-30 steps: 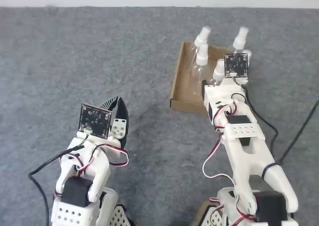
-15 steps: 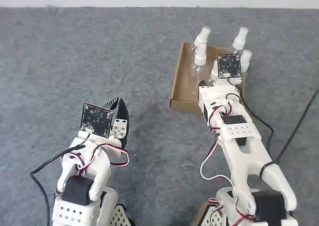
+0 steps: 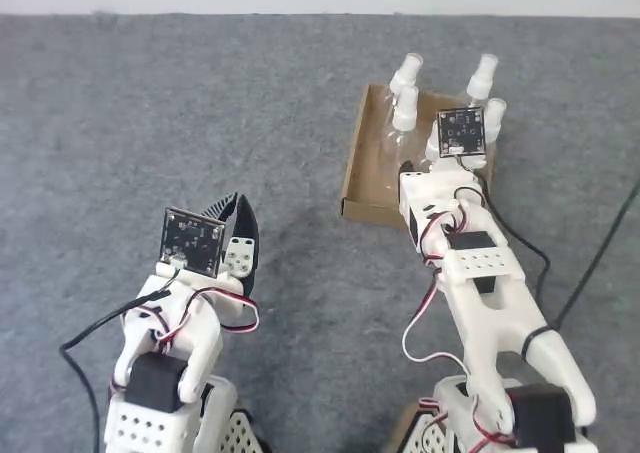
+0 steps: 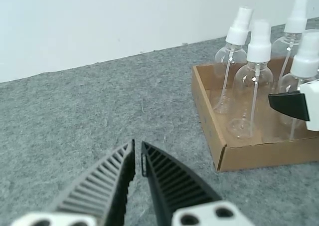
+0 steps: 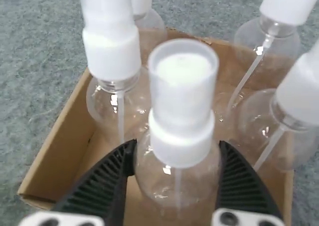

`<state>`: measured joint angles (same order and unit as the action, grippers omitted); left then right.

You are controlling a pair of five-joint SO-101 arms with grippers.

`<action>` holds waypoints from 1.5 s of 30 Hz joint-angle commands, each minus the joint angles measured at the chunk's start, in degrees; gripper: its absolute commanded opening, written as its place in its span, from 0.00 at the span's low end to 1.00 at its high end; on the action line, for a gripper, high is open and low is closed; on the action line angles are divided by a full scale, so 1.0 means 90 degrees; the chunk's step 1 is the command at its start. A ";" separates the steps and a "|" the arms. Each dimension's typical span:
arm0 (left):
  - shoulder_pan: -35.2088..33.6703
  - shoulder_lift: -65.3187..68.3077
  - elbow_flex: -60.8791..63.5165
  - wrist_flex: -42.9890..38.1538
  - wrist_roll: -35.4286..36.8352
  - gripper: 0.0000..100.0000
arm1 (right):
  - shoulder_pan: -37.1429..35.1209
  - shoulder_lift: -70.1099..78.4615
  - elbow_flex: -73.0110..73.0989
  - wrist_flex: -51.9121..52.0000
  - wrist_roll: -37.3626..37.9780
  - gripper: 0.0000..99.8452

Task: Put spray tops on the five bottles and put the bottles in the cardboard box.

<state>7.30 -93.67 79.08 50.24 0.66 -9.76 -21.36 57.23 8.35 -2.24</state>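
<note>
Grey carpet (image 3: 150, 123), right hand (image 5: 176, 147) open around bottle (image 5: 180, 111)

High view downward, wrist views share cardboard box (image 4: 269, 153)

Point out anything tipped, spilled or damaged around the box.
Nothing stands out. The front bottle stands upright in the cardboard box, with the right gripper open around it; the other four bottles stand upright alongside. Every one has its spray top on, and nothing is spilled or dented.

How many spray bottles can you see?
5, all in the cardboard box: one bottle between the right gripper's open jaws, two beside it, two at the far end.
</note>
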 commanded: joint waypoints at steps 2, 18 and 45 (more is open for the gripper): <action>-0.0039 0.0078 -0.0024 -0.0186 0.0000 0.01 | -0.0044 -0.0962 -0.0098 0.0503 -0.0059 0.19; -0.0039 0.0078 -0.0024 -0.0176 0.0000 0.01 | -0.0044 -0.1372 -0.0830 0.1460 -0.0059 0.31; -0.0088 0.0049 -0.0024 -0.0186 0.0000 0.01 | -0.0054 -0.2691 -0.2862 0.5026 0.0615 0.31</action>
<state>6.95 -93.67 79.08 50.24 0.66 -9.76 -39.74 33.58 49.58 2.24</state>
